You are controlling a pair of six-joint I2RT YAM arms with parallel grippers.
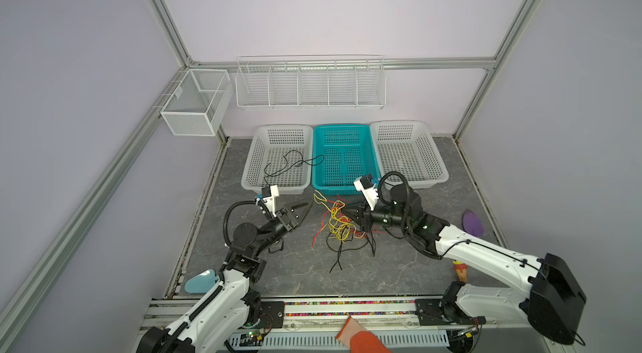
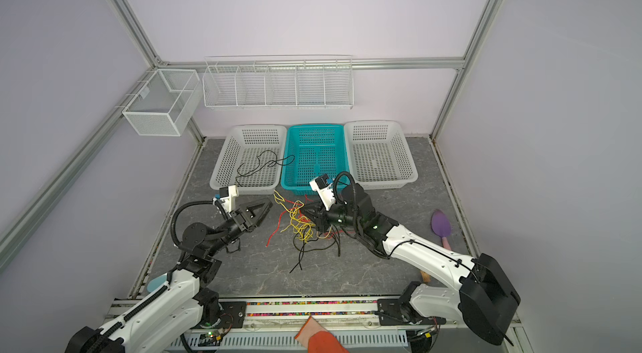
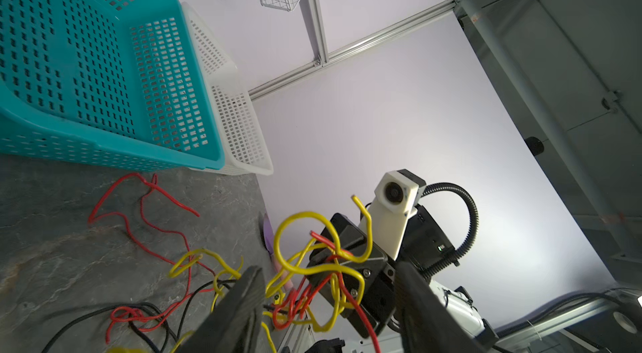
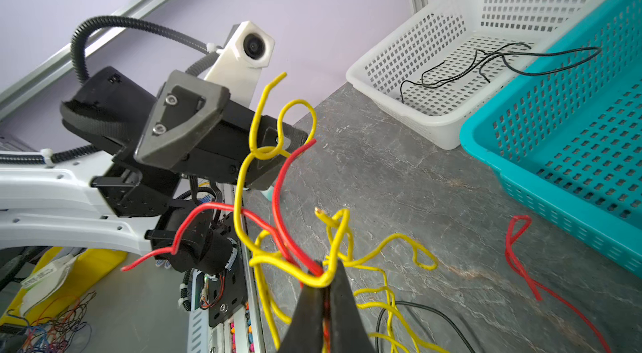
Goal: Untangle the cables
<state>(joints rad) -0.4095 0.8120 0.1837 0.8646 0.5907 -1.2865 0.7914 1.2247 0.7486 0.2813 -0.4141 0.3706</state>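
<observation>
Tangle of cables (image 1: 338,226), yellow, red and black, sits on the table (image 1: 278,271) just in front of the teal basket (image 1: 344,126). Right gripper (image 4: 326,280) is pinched tight on yellow and red strands, held off the table; possibly a black one too, hard to see. Left gripper (image 1: 307,208) is part-spread and empty, just left of the tangle. One black cable (image 1: 291,163) lies in the left white basket (image 1: 257,153), with a loop over the teal rim.

Pale lilac walls (image 1: 312,4) framed by aluminium rails (image 1: 437,63) enclose a grey marbled floor (image 1: 278,271), evenly lit.
</observation>
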